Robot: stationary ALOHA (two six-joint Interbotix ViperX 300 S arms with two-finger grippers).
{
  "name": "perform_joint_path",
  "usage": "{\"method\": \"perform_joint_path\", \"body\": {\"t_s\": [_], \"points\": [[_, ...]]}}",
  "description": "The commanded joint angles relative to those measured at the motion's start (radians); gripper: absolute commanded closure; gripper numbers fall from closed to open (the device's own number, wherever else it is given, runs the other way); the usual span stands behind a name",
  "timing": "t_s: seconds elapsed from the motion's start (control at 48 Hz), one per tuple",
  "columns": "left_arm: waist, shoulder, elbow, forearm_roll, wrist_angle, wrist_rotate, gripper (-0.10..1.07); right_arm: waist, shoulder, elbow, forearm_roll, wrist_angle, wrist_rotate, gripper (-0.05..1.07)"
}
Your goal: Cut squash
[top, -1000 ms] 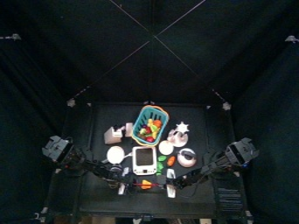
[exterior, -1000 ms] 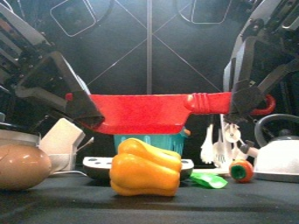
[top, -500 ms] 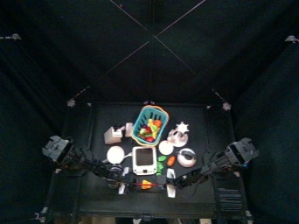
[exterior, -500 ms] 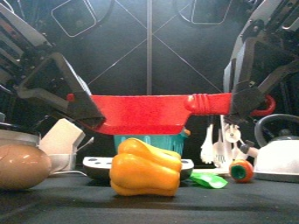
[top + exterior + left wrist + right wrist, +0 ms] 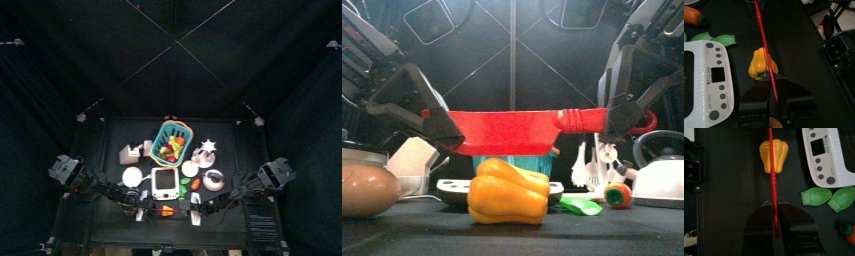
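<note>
A yellow, lobed squash (image 5: 509, 192) sits on the black table at the front middle. It also shows in the left wrist view (image 5: 759, 64) and in the right wrist view (image 5: 773, 155). My left gripper (image 5: 442, 130) and right gripper (image 5: 616, 125) are each shut on one end of a flat red blade (image 5: 509, 130). They hold it level just above the squash. In the wrist views the red blade shows edge-on as a thin line (image 5: 764, 45) (image 5: 771, 178) that crosses over the squash.
A white device with buttons (image 5: 711, 80) lies beside the squash. Green leaf pieces (image 5: 827, 195) and a carrot (image 5: 694, 15) lie near it. A white kettle (image 5: 656, 180) stands at the right, a brown egg-shaped item at the left, and a teal basket (image 5: 171, 140) behind.
</note>
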Motion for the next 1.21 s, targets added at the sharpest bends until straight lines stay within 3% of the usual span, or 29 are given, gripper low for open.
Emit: {"method": "perform_joint_path", "body": {"t_s": [0.0,1.188], "points": [[0.002,-0.009,-0.021,0.005,-0.008,-0.002,0.50,-0.008,-0.014,-0.015,-0.002,-0.002,0.002,0.83],[0.002,0.072,-0.029,-0.034,-0.008,-0.008,0.50,-0.009,0.075,-0.020,0.034,-0.008,0.003,0.83]]}}
